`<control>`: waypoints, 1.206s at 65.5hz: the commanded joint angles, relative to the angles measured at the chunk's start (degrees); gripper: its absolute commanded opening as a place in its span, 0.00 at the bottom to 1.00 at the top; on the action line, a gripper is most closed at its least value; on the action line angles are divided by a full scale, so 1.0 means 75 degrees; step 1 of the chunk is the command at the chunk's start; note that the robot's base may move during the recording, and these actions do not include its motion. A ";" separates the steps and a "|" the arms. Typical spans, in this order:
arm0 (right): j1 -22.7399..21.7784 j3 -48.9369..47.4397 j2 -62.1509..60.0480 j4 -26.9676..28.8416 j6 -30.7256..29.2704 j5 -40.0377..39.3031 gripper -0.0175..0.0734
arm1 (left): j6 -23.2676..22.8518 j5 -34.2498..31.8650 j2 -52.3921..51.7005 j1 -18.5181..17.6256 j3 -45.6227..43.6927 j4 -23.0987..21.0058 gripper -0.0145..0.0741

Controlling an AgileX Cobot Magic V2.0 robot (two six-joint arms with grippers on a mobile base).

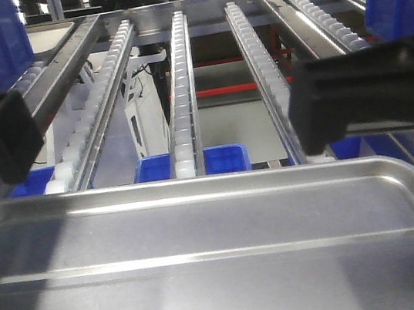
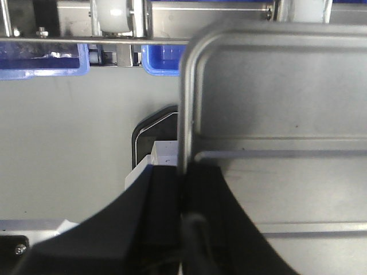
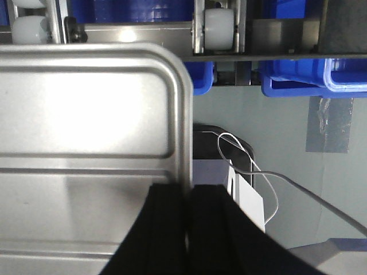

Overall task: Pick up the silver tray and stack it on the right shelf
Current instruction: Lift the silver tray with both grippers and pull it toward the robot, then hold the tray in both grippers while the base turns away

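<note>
**Silver tray held by both side rims, level with the roller shelf**

We see the silver tray [image 1: 203,233] filling the lower half of the front view. Its far rolled rim lies just short of the near ends of the shelf straight ahead, whose lanes of pale rollers run away from us. The tray appears to hang in the air between the two arms. Blue bins [image 1: 227,157] sit on a lower level beyond its far edge.

In the left wrist view, the left gripper [image 2: 183,183] has its dark fingers closed narrowly over the tray's left side rim, one finger inside and one outside. In the right wrist view, the right gripper [image 3: 188,197] pinches the right side rim the same way.

We judge the tray to be stiff sheet metal, fairly light for its breadth, and not fragile. Its surface is smooth and shiny, so it is likely slippery under the pads. The raised rolled rim gives the fingers a lip to catch, and the two long ridges across the floor should resist bending.

Opposite side rims, roughly matched in position, look like the right places to hold. A one-sided grip would probably let so wide a tray tilt or twist. We would keep both grips firm until the rollers carry it, since rollers may let it run.
</note>
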 commanded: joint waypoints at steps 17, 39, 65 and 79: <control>-0.0051 -0.0152 -0.0180 -0.0438 -0.0043 0.0633 0.26 | 0.0066 0.1172 -0.0177 -0.0015 -0.0173 0.0300 0.05; -0.0051 -0.0152 -0.0180 -0.0444 -0.0043 0.0633 0.26 | 0.0066 0.1172 -0.0177 -0.0015 -0.0173 0.0300 0.05; -0.0051 -0.0152 -0.0180 -0.0444 -0.0043 0.0633 0.26 | 0.0066 0.1172 -0.0177 -0.0015 -0.0173 0.0300 0.05; -0.0051 -0.0152 -0.0180 -0.0444 -0.0043 0.0633 0.26 | 0.0066 0.1178 -0.0177 -0.0015 -0.0173 0.0300 0.05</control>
